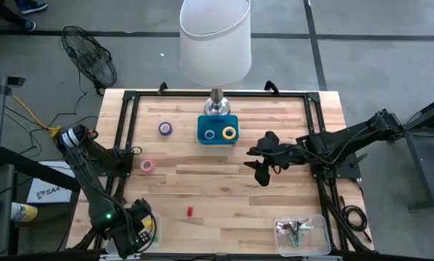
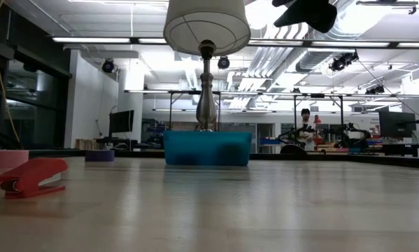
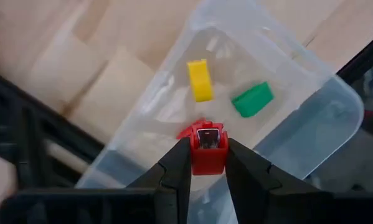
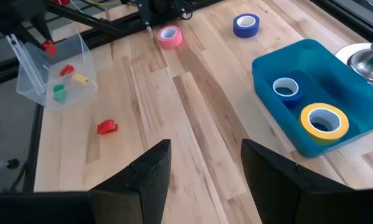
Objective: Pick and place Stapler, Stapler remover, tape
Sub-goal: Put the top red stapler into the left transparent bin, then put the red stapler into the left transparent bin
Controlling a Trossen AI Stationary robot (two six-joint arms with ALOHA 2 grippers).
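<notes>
- Left gripper hangs over a clear plastic bin at the table's front-left corner, its two dark fingers clamped on a small red stapler.
- Inside that clear bin lie a yellow stapler and a green stapler, apart from each other and both below the held red one.
- Right gripper hovers above the table's right-middle area, raised well off the wood, jaws spread apart with nothing between them.
- Blue tray sits at the table's back centre, just in front of the lamp base; it holds a blue tape roll and a yellow tape roll, side by side.
- Purple tape roll lies flat on the wood to the left of the blue tray, well apart from it.
- Pink tape roll lies flat nearer the front than the purple one, close to the left arm's upper link.
- Loose red stapler rests on the bare wood at front centre, between the two bins and touching neither; the low view shows it lying on its base.
- Second clear container stands at the front-right corner with small metal and green items inside, too small to identify.
- White lampshade covers the back centre of the high view.
</notes>
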